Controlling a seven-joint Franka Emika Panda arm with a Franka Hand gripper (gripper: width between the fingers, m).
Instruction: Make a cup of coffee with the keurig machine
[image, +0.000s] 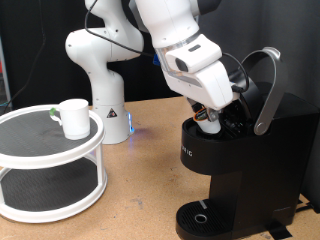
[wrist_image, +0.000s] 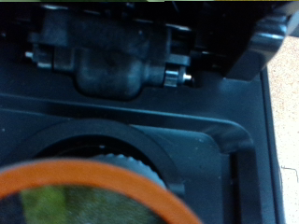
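Gripper at the open brew head of one black coffee maker, one white mug waiting apart on a stand.

In the exterior view the single white robot arm's gripper reaches down into the top of the boxy matte-black keurig machine, whose silver-grey lid handle stands raised; its fingers are closed on a white pod with an orange rim, at the opening. One plain white ceramic cup stands upright on the top shelf of a round white two-tier stand at the exterior view's left, well apart from the machine. One round drip tray sits at the machine's foot. The wrist view shows the dark pod chamber close up, with one blurred orange-rimmed round object in front of it.
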